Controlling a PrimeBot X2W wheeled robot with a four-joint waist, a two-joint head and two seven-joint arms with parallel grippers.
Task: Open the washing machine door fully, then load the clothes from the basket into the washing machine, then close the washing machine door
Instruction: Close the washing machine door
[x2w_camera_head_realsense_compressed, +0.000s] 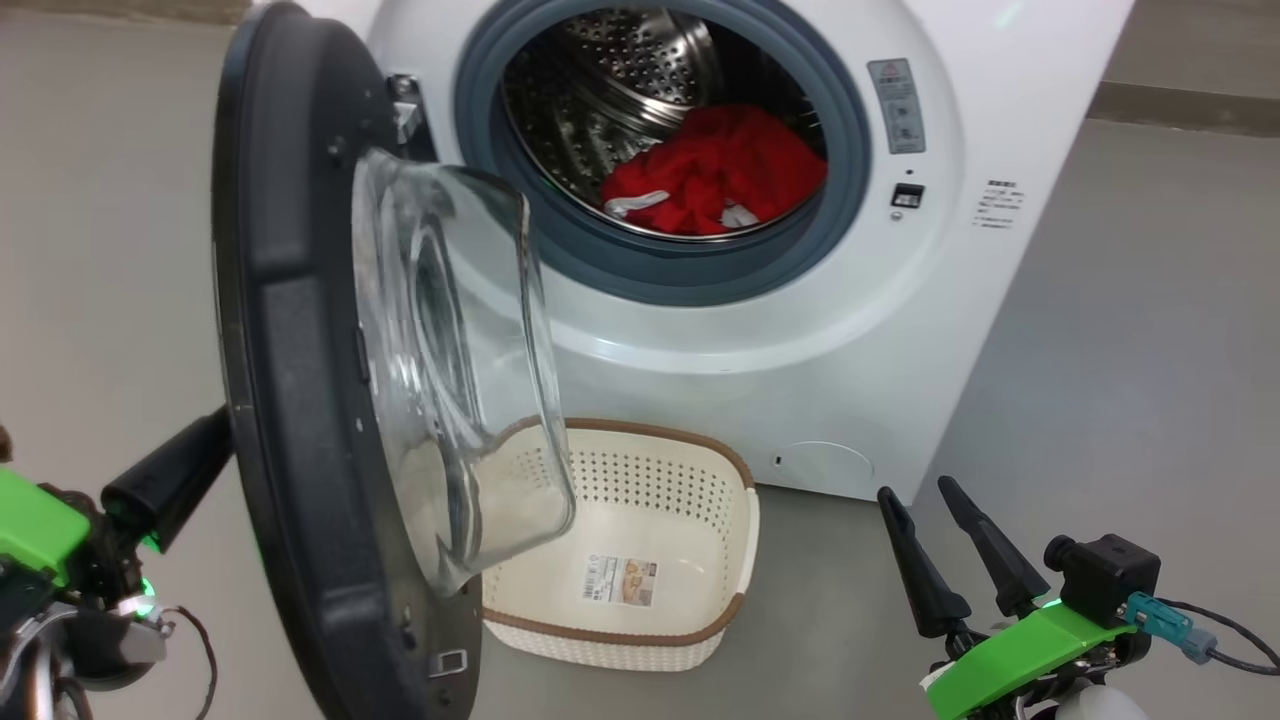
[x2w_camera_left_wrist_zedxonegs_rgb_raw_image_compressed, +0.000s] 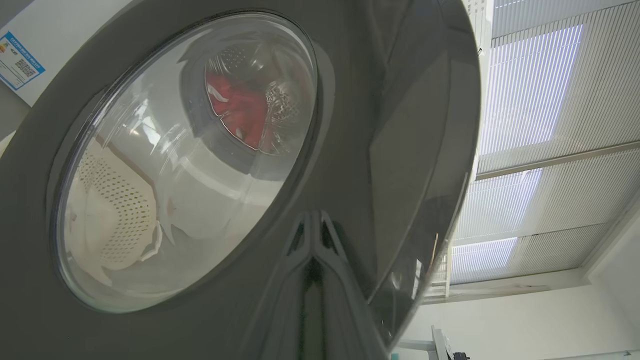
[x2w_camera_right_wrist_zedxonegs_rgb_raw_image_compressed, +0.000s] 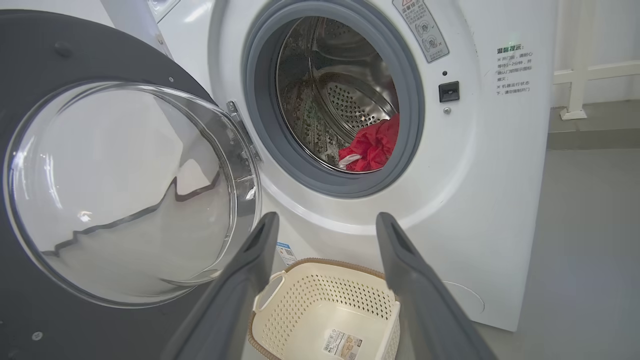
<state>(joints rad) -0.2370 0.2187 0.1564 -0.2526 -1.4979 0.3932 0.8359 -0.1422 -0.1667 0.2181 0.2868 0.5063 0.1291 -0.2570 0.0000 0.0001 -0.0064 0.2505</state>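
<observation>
- Head view: the washing machine (x2w_camera_head_realsense_compressed: 800, 330), a big white box with a round front opening, stands on a grey floor (x2w_camera_head_realsense_compressed: 1120, 400).
- The washing machine door (x2w_camera_head_realsense_compressed: 290, 350) is a wide black disc. It hangs open on the hinge at the left of the opening and stands nearly edge-on to the head camera. Its clear glass bowl (x2w_camera_head_realsense_compressed: 450, 370) bulges toward the machine.
- A grey door seal (x2w_camera_head_realsense_compressed: 640, 270) rings the opening, with the perforated steel drum (x2w_camera_head_realsense_compressed: 600, 90) behind it.
- The basket (x2w_camera_head_realsense_compressed: 640, 440) is cream with a brown rim. It sits on the floor just in front of the machine, below the opening and partly behind the glass bowl.
- The clothes (x2w_camera_head_realsense_compressed: 720, 170), red cloth with bits of white, lie heaped low in the drum.
- The left gripper (x2w_camera_left_wrist_zedxonegs_rgb_raw_image_compressed: 312, 235) has its fingers pressed together, tips close against the door's glossy outer face.
- The right gripper (x2w_camera_head_realsense_compressed: 915, 490) hangs free at the lower right, fingers spread and holding nothing.
- The basket's bare bottom carries a printed label (x2w_camera_head_realsense_compressed: 620, 581).
- A warning sticker (x2w_camera_head_realsense_compressed: 897, 105) and lines of Chinese print (x2w_camera_head_realsense_compressed: 1002, 205) sit right of the opening, too small to read.
- A blue sticker (x2w_camera_left_wrist_zedxonegs_rgb_raw_image_compressed: 20, 60) bears a square code.
</observation>
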